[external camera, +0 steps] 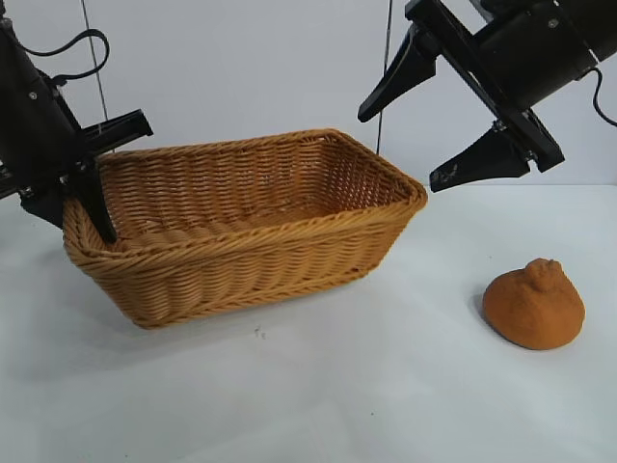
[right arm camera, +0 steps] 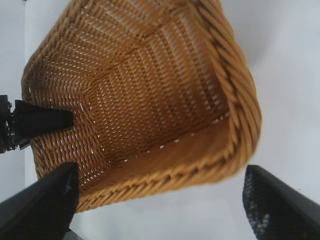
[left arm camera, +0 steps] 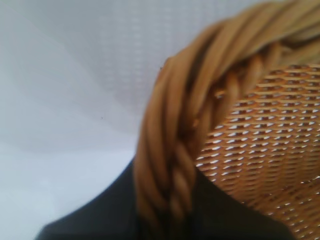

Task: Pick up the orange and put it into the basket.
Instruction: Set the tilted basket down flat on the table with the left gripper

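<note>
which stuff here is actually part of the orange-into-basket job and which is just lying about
Part of the job:
- orange, on the table right of the basket
- basket, nothing in it
- left gripper, shut on the basket's left rim
- right gripper, open, in the air above the basket's right end

Just lying about:
- nothing loose; only the white table and cables hanging behind

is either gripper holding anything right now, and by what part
The left gripper is shut on the basket, pinching its braided rim at the left end. The right gripper holds nothing.

Orange [external camera: 534, 304] on table [external camera: 308, 405], well right of basket [external camera: 246, 227]. Left gripper [external camera: 85, 198] at basket's left rim; right gripper [external camera: 429, 135] above its right end.
</note>
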